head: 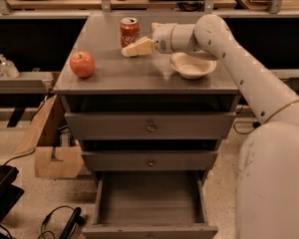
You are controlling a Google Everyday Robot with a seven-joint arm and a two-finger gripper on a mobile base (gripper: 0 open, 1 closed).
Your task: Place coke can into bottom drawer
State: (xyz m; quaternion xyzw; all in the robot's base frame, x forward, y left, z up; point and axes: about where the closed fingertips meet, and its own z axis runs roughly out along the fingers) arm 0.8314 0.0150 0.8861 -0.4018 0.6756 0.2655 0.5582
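Coke can (129,31) stands upright, silver top up, on the cabinet top (139,76); gripper (138,41), fingers apart, just beside it.

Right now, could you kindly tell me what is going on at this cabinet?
The robot's one arm is stretched across the cabinet top, with its gripper low beside the coke can, which stands upright on the top near the middle. Whether they touch cannot be told. The bottom drawer stands pulled open below, with no can in it yet. An apple and a bowl also sit on top.
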